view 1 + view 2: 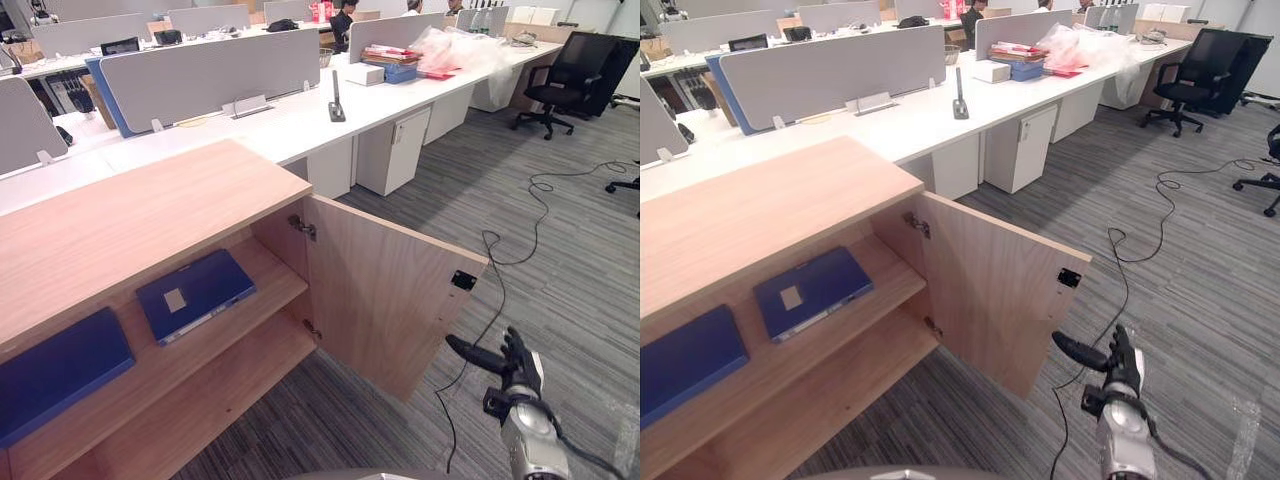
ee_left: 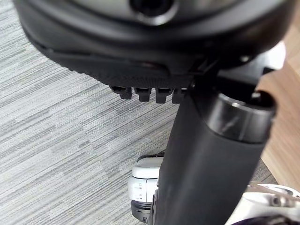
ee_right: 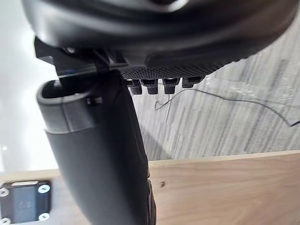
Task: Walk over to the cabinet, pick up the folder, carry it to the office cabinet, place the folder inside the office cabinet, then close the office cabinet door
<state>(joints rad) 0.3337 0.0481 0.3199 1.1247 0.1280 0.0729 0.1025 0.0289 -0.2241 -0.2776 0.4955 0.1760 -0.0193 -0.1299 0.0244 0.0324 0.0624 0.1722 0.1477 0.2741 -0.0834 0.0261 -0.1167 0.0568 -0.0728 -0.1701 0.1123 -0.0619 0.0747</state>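
Right eye view, hand: right hand (image 1: pixel 1118 372) low in the lower right of the frame, thumb stretched toward the door, fingers straight and loose, holding nothing.
Right wrist view, reach: thumb (image 3: pixel 98 154) lying across the door's inner face, close to it; contact not clear.
Left wrist view, other hand: left hand (image 2: pixel 154 70) hanging over the carpet, fingers relaxed, empty.
Door: cabinet door (image 1: pixel 385 300) swung wide open in the middle of the frame, free edge just left of the right hand, small dark catch plate (image 1: pixel 463 281) near its upper outer corner, metal hinge (image 1: pixel 300 226) at the top inner corner.
Folder: labelled blue folder (image 1: pixel 195 293) lying flat on the upper shelf (image 1: pixel 275 285), left of the door; second blue folder (image 1: pixel 60 370) flat at the far left of the same shelf, close beside the first. Cannot tell which of the two is the task's own.
Step in hand: judged to be the closing of the door, placing looking done.
Doing it well: bring flat fingers behind the free edge, far from the hinge for leverage; push in a steady arc toward the shelves; keep the thumb out of the closing gap; check first that neither folder overhangs the shelf front.
Materials: pale wood-grain laminate, flat square-edged boards, smooth and probably slick under the fingers; folders stiff, matt blue, rectangular; floor (image 1: pixel 560 260) of grey striped carpet.
Beyond: long white surface (image 1: pixel 290 125) with grey dividers across the upper frame, black office chair (image 1: pixel 565 75) at the upper right.
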